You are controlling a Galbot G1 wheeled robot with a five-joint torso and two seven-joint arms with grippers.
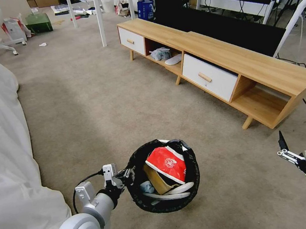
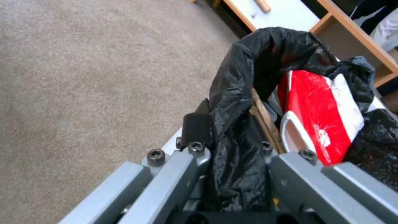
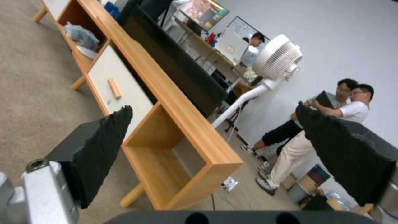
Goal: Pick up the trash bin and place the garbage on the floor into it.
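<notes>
**In front of the TV bench: bin held, carpet near it bare**

Beside the bench [image 1: 227,63], toward the robot, the bin [image 1: 165,200] hangs off the floor [image 1: 87,110], held by the left gripper [image 1: 125,176]. Jaws are clamped on the bag-covered rim [image 2: 232,102] on the bin's robot-left side; one finger [image 2: 195,124] sits outside the rim, the other is hidden inside the liner.

Bin is already loaded: red-white packet [image 1: 166,163], brown paper bag [image 1: 156,181], something white and flat underneath. Mouth faces up, tilted a bit toward the camera.

Right gripper [image 1: 286,149] sits well apart on the bin's far side from the left arm, jaws spread wide, holding nothing. Its camera looks along the bench.

Key relation: the free right gripper is the only one able to pick, and the bin lies to its left, so any item travels leftward into the mouth. No litter lies on the carpet near the bin; one small white scrap [image 1: 43,44] lies far off to the left of the bench's far end. My read: the nearby pickup is mostly done.
</notes>
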